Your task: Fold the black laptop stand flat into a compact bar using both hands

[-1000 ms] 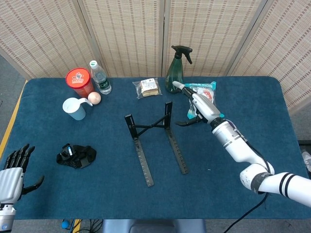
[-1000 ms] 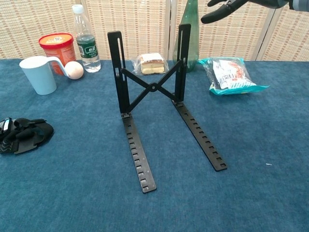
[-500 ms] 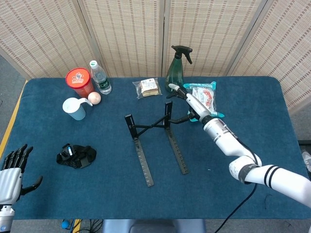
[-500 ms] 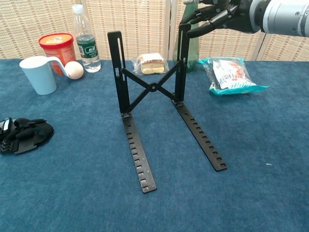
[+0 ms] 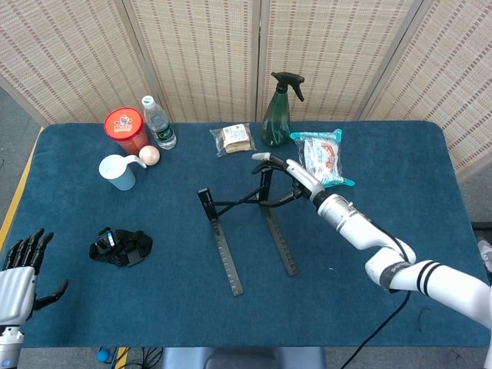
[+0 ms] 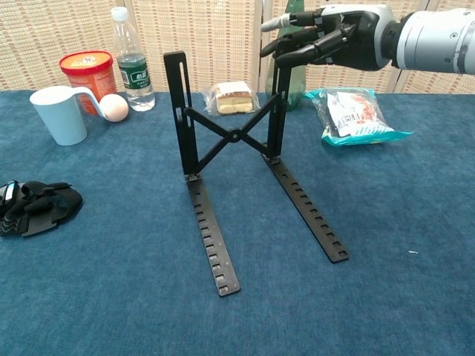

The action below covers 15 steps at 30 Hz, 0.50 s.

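Note:
The black laptop stand (image 5: 229, 204) stands unfolded mid-table, its two uprights joined by an X brace (image 6: 234, 135) and its two notched rails lying flat toward me. My right hand (image 5: 286, 174) reaches in from the right. In the chest view this right hand (image 6: 334, 35) hovers at the top of the stand's right upright (image 6: 277, 104), fingers stretched over its tip and thumb apart below. I cannot tell whether they touch it. My left hand (image 5: 20, 275) is at the lower left by the table's front edge, fingers spread and holding nothing.
Along the back stand a red tub (image 5: 125, 129), a water bottle (image 5: 157, 123), an egg (image 5: 149, 154), a pale mug (image 5: 119, 173), a wrapped sandwich (image 5: 236, 138), a green spray bottle (image 5: 278, 111) and a snack bag (image 5: 321, 157). A black bundle (image 5: 121, 246) lies front left.
My right hand has moved left from near the snack bag to the top of the stand's right upright. The stand and my left hand have stayed put.

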Available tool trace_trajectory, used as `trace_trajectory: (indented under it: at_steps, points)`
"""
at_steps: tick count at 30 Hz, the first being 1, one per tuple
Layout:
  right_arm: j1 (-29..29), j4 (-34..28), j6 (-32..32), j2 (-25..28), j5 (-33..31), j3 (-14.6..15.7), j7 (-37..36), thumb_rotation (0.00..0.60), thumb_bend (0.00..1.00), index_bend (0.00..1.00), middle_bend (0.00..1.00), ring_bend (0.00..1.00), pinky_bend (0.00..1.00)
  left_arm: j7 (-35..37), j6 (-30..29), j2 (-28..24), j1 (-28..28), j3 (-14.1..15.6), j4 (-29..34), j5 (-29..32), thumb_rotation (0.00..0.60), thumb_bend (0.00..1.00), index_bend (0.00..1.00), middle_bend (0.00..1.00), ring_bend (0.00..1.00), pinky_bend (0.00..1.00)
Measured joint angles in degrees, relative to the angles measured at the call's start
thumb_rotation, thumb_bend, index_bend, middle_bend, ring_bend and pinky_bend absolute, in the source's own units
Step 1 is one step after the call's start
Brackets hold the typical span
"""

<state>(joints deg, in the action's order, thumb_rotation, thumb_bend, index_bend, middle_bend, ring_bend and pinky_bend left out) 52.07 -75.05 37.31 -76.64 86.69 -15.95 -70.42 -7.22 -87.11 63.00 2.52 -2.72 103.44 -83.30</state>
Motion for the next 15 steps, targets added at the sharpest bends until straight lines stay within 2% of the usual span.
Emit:
trace_trajectory:
  at_steps: [5,15]
  points:
    - [-0.9,-1.5,6.7,4.0,8.8,5.7,-7.8,0.600,0.00,0.19,0.34,0.13,0.15,-0.2,0.3,-0.6,0.2,-0.2,0.0,0.2,0.600,0.23,0.06,0.01,0.00,0.00]
    - [-3.7,-7.2,21.0,15.6,19.1,16.0,-18.3,0.600,0.00,0.19,0.33,0.13,0.15,0.9,4.0,-4.3,3.4,-1.7,-0.4,-0.2,0.600,0.23,0.06,0.00,0.00,0.00]
